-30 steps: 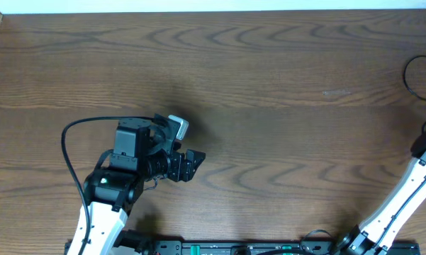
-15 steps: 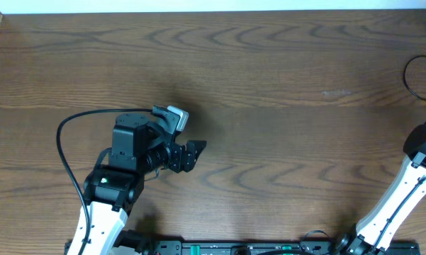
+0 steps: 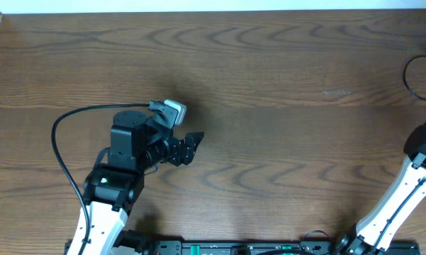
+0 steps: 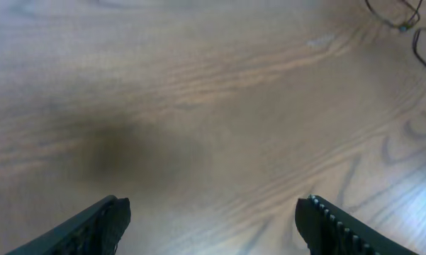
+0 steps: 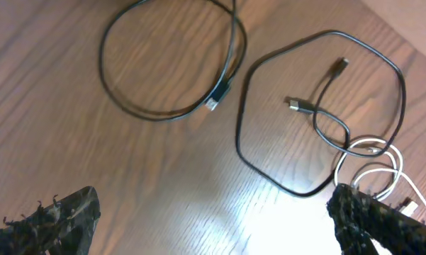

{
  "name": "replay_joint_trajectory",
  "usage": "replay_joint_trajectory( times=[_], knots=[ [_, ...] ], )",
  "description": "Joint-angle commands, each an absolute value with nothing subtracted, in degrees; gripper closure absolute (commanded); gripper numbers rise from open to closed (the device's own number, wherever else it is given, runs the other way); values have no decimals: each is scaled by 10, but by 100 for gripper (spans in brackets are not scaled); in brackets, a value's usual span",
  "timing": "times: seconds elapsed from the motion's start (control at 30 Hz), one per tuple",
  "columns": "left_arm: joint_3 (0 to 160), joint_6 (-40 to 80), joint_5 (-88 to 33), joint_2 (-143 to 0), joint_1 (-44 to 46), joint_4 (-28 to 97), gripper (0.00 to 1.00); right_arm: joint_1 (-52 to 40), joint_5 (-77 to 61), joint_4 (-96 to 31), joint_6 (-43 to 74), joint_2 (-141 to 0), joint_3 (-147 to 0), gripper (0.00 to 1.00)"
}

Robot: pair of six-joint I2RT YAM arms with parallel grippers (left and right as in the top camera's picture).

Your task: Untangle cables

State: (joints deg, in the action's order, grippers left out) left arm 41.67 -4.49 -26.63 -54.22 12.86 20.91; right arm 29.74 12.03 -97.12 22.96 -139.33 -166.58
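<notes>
Overhead, the left gripper [image 3: 190,146] hangs above the table [image 3: 269,85], a black cable loop [image 3: 405,76] well beyond its jaws. Left wrist view: those jaws wide, empty. Right wrist view: the right gripper [image 5: 213,205] stands wide, empty, black cables [image 5: 238,134] ahead of its jaws, a white cable [image 5: 368,146] beside one finger.

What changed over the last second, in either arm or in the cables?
The left pincer crept a little farther from the robot's base across the table, open and empty. The right arm shifted slightly at the right edge. Nothing was taken hold of or let go. The black cable loop near that edge stayed put.
</notes>
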Motion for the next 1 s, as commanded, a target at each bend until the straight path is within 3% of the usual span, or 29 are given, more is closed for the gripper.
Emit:
replay_joint_trajectory(
  times=[0.0,0.63,0.97],
  knots=[
    [415,-49,-263,-537,130,205,20,294,129,-974,215,-1305,-1640,1],
    [415,-49,-263,-537,131,207,20,358,157,-942,268,-1070,-1282,1],
    [415,-48,-263,-515,130,209,20,350,178,-879,272,-850,-1127,1]
  ],
)
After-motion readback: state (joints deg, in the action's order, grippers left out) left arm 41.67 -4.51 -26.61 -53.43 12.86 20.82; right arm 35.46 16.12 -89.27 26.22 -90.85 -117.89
